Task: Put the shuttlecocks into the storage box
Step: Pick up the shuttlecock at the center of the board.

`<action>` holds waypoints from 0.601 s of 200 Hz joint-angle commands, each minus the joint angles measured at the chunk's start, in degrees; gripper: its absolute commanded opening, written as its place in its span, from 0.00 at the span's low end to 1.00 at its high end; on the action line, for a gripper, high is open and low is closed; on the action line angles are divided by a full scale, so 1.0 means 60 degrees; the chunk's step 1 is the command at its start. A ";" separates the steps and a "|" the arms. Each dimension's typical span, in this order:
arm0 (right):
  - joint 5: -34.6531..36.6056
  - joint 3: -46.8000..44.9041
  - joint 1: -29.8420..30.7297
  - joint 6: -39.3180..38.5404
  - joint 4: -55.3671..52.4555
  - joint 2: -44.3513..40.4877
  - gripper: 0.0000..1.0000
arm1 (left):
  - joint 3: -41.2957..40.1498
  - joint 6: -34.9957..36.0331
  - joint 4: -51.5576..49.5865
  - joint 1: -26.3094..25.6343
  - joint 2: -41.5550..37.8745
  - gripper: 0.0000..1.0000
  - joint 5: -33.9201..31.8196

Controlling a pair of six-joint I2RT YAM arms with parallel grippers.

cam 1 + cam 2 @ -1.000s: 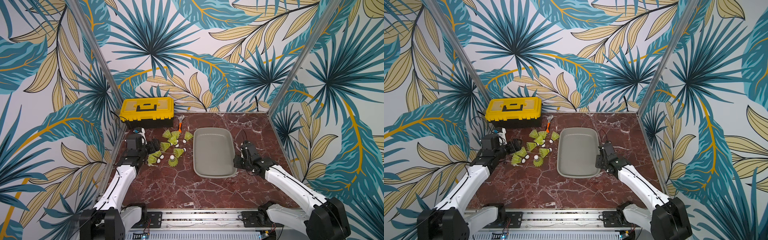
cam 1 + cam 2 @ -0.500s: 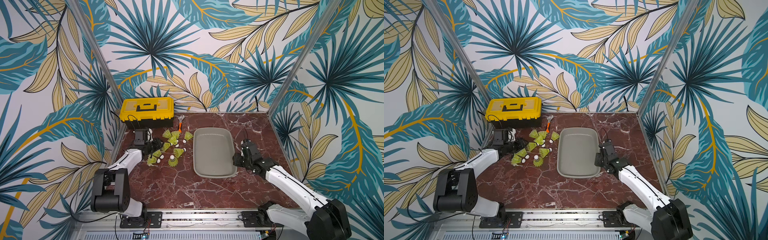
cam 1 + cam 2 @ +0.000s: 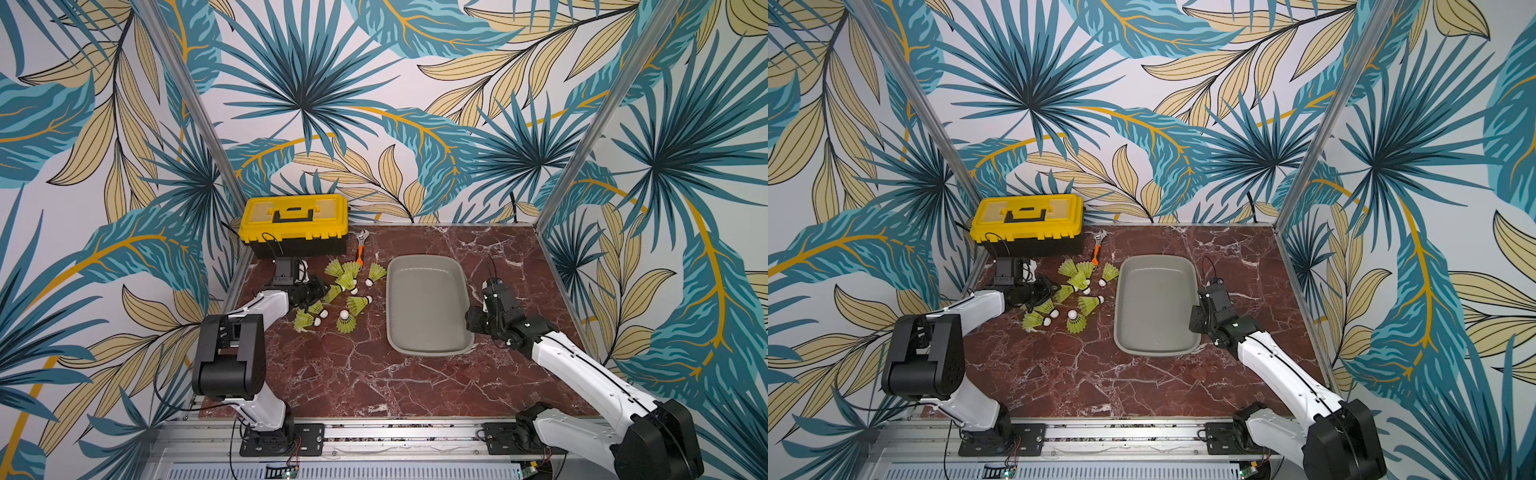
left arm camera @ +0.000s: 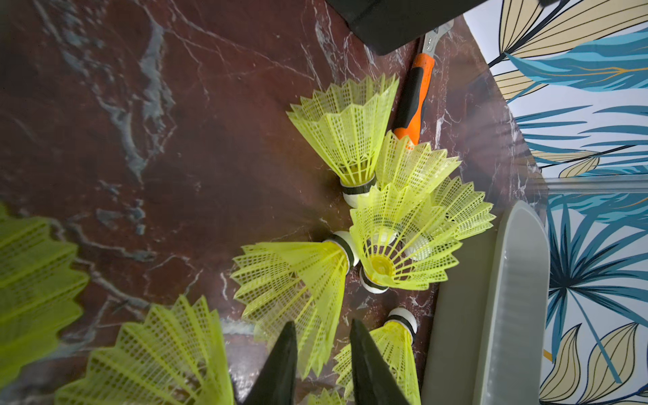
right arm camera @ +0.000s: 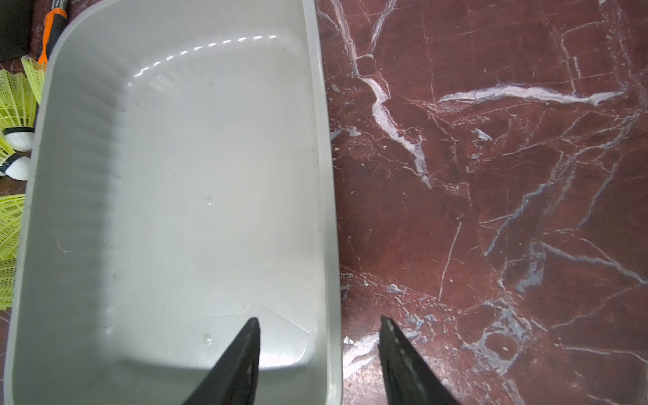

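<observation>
Shuttlecocks (image 3: 358, 304), small neon yellow-green plastic cones with meshed skirts and white rounded tips, lie in a loose cluster on the left half of the red-brown marble counter (image 3: 353, 374), toward its far edge. Both top views show them there. All of them are on the counter, just left of the storage box (image 3: 426, 307), a shallow grey plastic tub with rounded corners that sits mid-counter. A yellow-lidded black plastic toolbox (image 3: 295, 220) stands in the far left corner. An orange-handled metal wrench (image 3: 360, 249) lies beside it, its handle end reaching the cluster. My left pincer (image 3: 323, 289) sits low at the cluster's left edge, pointing into it. My right pincer (image 3: 478, 323) is at the box's right rim, toward its near end.

In the left wrist view, my left pincer (image 4: 319, 324) has its two black fingertips a narrow gap apart. The skirt edge of one of the shuttlecocks, lying on its side, is between them, and I cannot tell whether they pinch it. Beyond it more shuttlecocks lean on one another, with the wrench (image 4: 413, 94) behind them and the storage box (image 4: 515, 298) just beside.

In the right wrist view, my right pincer (image 5: 319, 322) stands clearly apart and grasps nothing. One finger is over the storage box (image 5: 175, 175), the other over the counter (image 5: 491, 210), and the box's right rim runs between them. A few shuttlecocks (image 5: 14, 101) show past the box's opposite side.
</observation>
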 commanded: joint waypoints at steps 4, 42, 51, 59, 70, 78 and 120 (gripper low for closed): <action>0.0018 0.0031 0.0052 0.0103 -0.0046 -0.0110 0.55 | 0.0587 -0.0087 0.0286 0.0075 0.0202 0.22 0.0255; 0.0058 0.0046 0.0047 0.0073 -0.0057 -0.0182 0.55 | 0.0727 -0.0173 0.0255 0.0077 0.0188 0.00 0.0609; 0.0076 0.0046 0.0052 0.0071 -0.0055 -0.0216 0.55 | 0.0699 -0.0188 0.0187 0.0066 0.0078 0.00 0.0593; 0.0078 0.0059 0.0056 0.0056 -0.0060 -0.0248 0.56 | 0.0657 -0.0205 0.0122 0.0066 -0.0050 0.00 0.0618; 0.0078 0.0075 0.0057 0.0019 -0.0039 -0.0305 0.55 | 0.0596 -0.0206 0.0015 0.0077 -0.0253 0.00 0.0664; 0.0074 0.0087 0.0056 -0.0054 0.0007 -0.0361 0.55 | 0.0566 -0.0202 -0.0107 0.0070 -0.0441 0.00 0.0714; -0.0207 0.0054 0.0057 -0.0851 0.0866 -0.0571 0.56 | 0.0535 0.0021 -0.1239 0.0076 -0.1697 0.00 0.0722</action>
